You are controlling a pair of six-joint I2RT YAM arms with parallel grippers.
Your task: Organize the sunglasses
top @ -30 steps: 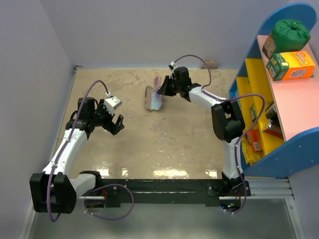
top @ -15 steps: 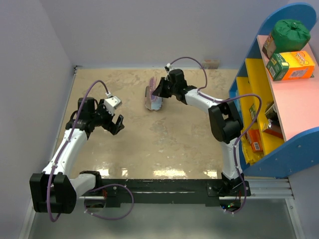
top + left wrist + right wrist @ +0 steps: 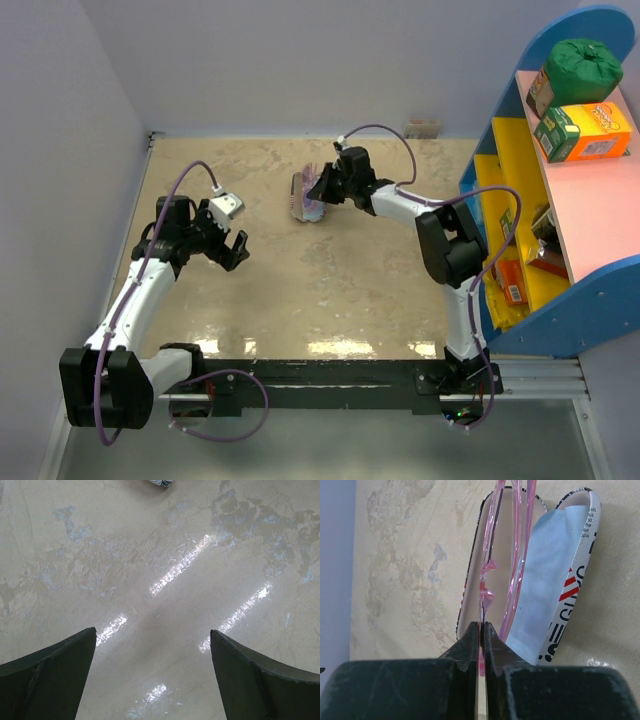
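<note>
Top view: R gripper point(image 3: 322, 187) reaches to approx 12 o'clock of the table point(image 3: 330, 300), over the open flag-print case point(image 3: 300, 203). Vs. 1 s ago: R wrist and claw have shifted a little toward 9 o'clock and now sit closer over the case; the case itself has not moved. L arm unchanged. L gripper point(image 3: 235, 250) hangs at approx 9 o'clock of the table, well apart from the case. Shelf unit point(image 3: 560, 220) at 3 o'clock, unchanged.

R wrist view: R gripper point(image 3: 481, 630) has its fingers pressed together, clamped on the thin pink frame of the sunglasses point(image 3: 486, 598). The glasses are folded and seen edge-on, running from the fingertips toward 12 o'clock of the pic. They sit over the open case point(image 3: 575, 580), between its beige-lined half at 11 o'clock and the light blue cloth point(image 3: 545, 580) at 1 o'clock. The cloth lies in the other half. Cannot tell whether the glasses touch the lining or hang just above it.

L wrist view: L gripper point(image 3: 152, 632) has its fingers wide apart with nothing between them, only bare glossy table point(image 3: 165, 570) below. An edge of the case just shows at 12 o'clock of the pic.
</note>
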